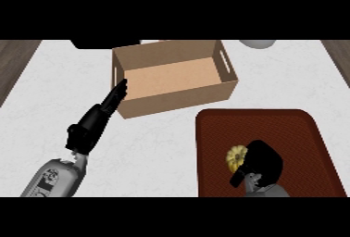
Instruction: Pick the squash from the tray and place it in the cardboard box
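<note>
In the head view, nearest the camera, the right hand [263,165] comes in at the lower edge over the dark red tray [301,125]. It lies bent over the squash [236,156], its fingers curled down on the squash's right side. Much of the yellow, ribbed squash shows just left of those fingers; the rest is hidden under the hand. Whether the fingers have truly closed on it cannot be told for sure, but they look wrapped round it. The squash lies on the tray's lower left part, apparently not yet lifted.

The left hand [96,121] is held out with straight fingers together, holding nothing. Its fingertips [122,86] reach up to the near left corner of the cardboard box [174,99], just beside or touching its wall; which one is unclear. The box stands open on the white surface [287,78], beyond the right hand's fingers and to their left, its inside bare brown.

By my judgement the step in hand is the grasp. The next move calls for lifting the squash clear of the tray's rim, carrying it up and left over the box wall, then releasing it inside.

The squash looks small, rounded and pale yellow with darker ridges.
</note>
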Controlling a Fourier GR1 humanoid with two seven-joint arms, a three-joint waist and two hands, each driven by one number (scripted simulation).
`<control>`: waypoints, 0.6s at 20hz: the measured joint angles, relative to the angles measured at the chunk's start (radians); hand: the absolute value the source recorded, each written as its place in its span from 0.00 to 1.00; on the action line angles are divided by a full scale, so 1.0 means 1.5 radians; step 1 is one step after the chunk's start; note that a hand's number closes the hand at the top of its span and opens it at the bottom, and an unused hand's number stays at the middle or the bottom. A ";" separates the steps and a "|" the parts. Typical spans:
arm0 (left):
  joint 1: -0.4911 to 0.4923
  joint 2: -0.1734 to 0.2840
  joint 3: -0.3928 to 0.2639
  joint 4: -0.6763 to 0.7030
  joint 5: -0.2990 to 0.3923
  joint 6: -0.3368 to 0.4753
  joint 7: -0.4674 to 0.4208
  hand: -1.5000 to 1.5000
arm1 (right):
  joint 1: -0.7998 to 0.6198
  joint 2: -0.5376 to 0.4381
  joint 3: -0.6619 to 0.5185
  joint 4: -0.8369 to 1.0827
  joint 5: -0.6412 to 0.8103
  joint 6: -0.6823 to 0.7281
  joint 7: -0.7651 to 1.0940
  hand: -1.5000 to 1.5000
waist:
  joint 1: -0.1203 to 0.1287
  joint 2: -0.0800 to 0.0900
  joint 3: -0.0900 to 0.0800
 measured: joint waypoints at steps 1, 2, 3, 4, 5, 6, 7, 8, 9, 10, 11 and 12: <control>-0.002 -0.002 0.001 0.004 -0.002 -0.002 -0.002 0.50 | -0.001 0.000 0.001 0.002 0.005 0.001 -0.003 1.00 | 0.000 0.000 0.000; -0.002 -0.001 0.004 0.003 0.001 -0.008 -0.001 0.50 | -0.002 0.000 0.006 0.004 0.012 0.001 -0.004 1.00 | 0.000 0.000 0.000; -0.004 -0.001 0.007 0.000 0.000 -0.009 0.003 0.50 | -0.007 -0.001 -0.001 0.010 0.020 0.003 -0.010 1.00 | 0.000 0.000 0.000; -0.005 -0.001 0.010 -0.002 0.000 -0.010 0.008 0.50 | -0.005 -0.001 -0.001 0.007 0.030 0.006 -0.015 1.00 | 0.000 0.000 0.000; -0.007 -0.005 0.010 0.002 -0.003 -0.008 0.009 0.50 | -0.004 -0.001 0.002 0.004 0.043 0.010 -0.018 1.00 | -0.001 0.000 0.000; -0.008 -0.009 0.010 -0.001 -0.007 -0.007 0.013 0.50 | -0.009 0.000 0.015 0.004 0.053 0.013 -0.030 1.00 | -0.001 0.000 0.001; -0.006 -0.009 0.010 0.001 -0.006 -0.010 0.011 0.50 | -0.024 0.000 0.032 0.011 0.059 0.019 -0.057 1.00 | 0.002 0.001 0.001; -0.007 -0.011 0.007 -0.001 -0.006 -0.013 0.012 0.50 | -0.039 0.001 0.060 0.017 0.060 0.022 -0.087 1.00 | 0.009 0.002 0.001; -0.008 -0.011 0.005 -0.002 -0.007 -0.015 0.013 0.50 | -0.054 0.002 0.090 0.019 0.063 0.026 -0.122 1.00 | 0.016 0.002 0.001; -0.011 -0.014 -0.001 -0.002 -0.007 -0.019 0.012 0.50 | -0.074 0.003 0.124 0.019 0.060 0.029 -0.154 1.00 | 0.027 0.003 0.002; -0.017 -0.016 -0.005 -0.001 -0.008 -0.023 0.011 0.50 | -0.094 0.004 0.159 0.017 0.055 0.031 -0.192 1.00 | 0.036 0.005 0.002; -0.020 -0.019 -0.009 -0.001 -0.009 -0.024 0.011 0.50 | -0.115 0.005 0.191 0.017 0.053 0.031 -0.223 1.00 | 0.044 0.006 0.002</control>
